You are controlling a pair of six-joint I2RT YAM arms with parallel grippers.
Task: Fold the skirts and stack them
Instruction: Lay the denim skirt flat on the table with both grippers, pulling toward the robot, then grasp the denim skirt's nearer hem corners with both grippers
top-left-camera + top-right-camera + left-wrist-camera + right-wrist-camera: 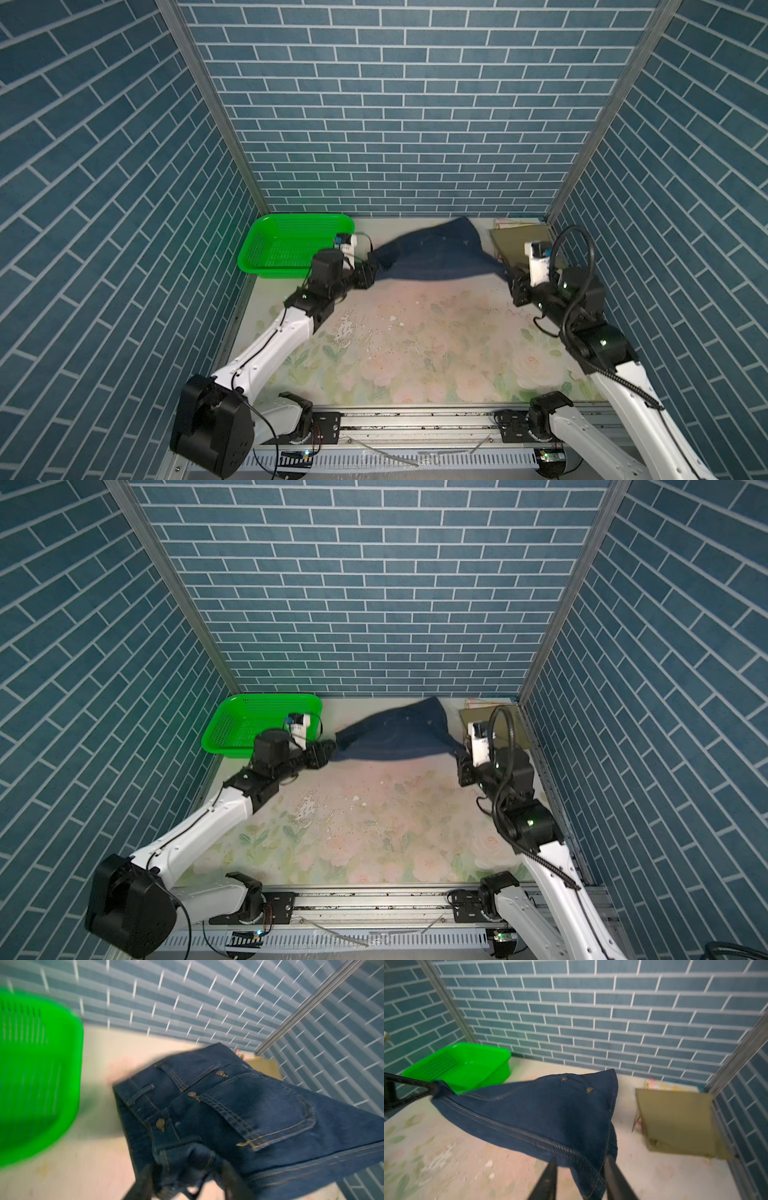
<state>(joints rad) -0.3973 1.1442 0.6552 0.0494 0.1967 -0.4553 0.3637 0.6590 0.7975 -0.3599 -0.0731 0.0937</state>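
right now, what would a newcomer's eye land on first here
Most likely the dark blue denim skirt, stretched between the left gripper and the right gripper near the back wall. Next comes the bright green basket in the back left corner. After that, the folded olive skirt in the back right corner, lying on a pastel floral skirt.

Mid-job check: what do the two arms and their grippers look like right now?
Both have white links and black joints. The left arm carries a thin black cable, the right arm a ribbed black looping hose. The left gripper and right gripper are black with tapered fingers.
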